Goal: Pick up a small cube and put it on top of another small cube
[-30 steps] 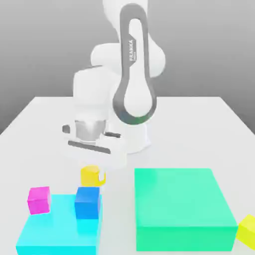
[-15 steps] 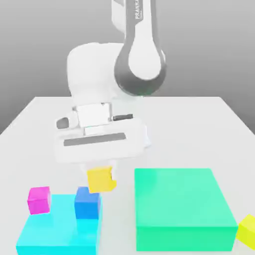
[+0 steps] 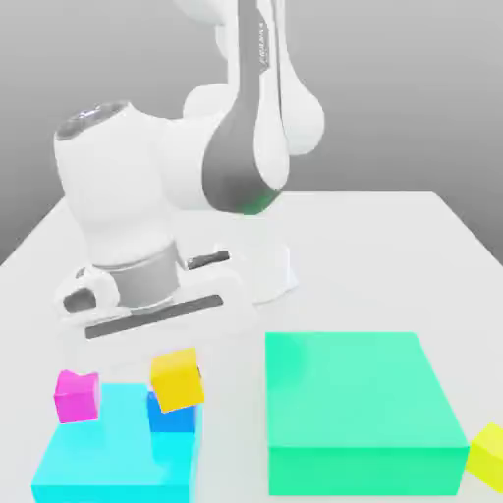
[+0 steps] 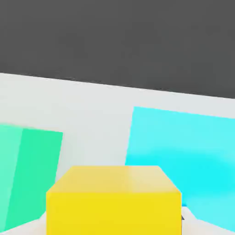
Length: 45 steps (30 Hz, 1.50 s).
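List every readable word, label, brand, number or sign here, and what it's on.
"FRANKA": light lettering on the robot arm, running along the link; seen obliquely and small, so that reading is likely, not certain.
No readable text on the visible faces of the cubes, the cyan slab or the green slab.

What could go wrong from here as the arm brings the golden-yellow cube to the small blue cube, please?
The golden-yellow cube, held in the hand, looks tilted in the exterior view, so it might land on an edge and tip off. It also overlaps the small blue cube there, so lowering it off-centre could nudge the blue one along the flat cyan slab. A sideways swing might also knock the small magenta cube nearby.
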Each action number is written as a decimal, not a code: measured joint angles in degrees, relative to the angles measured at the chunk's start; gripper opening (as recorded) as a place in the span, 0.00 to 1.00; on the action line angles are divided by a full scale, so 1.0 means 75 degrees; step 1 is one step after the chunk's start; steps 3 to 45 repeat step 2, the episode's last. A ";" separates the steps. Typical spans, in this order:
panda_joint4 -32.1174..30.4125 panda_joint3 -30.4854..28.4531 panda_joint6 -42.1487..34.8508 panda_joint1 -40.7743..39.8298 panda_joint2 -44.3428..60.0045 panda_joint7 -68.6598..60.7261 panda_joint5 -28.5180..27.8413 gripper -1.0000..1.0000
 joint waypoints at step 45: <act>0.0268 -0.0092 -0.0494 -0.0054 0.0135 0.0044 -0.0515 0.00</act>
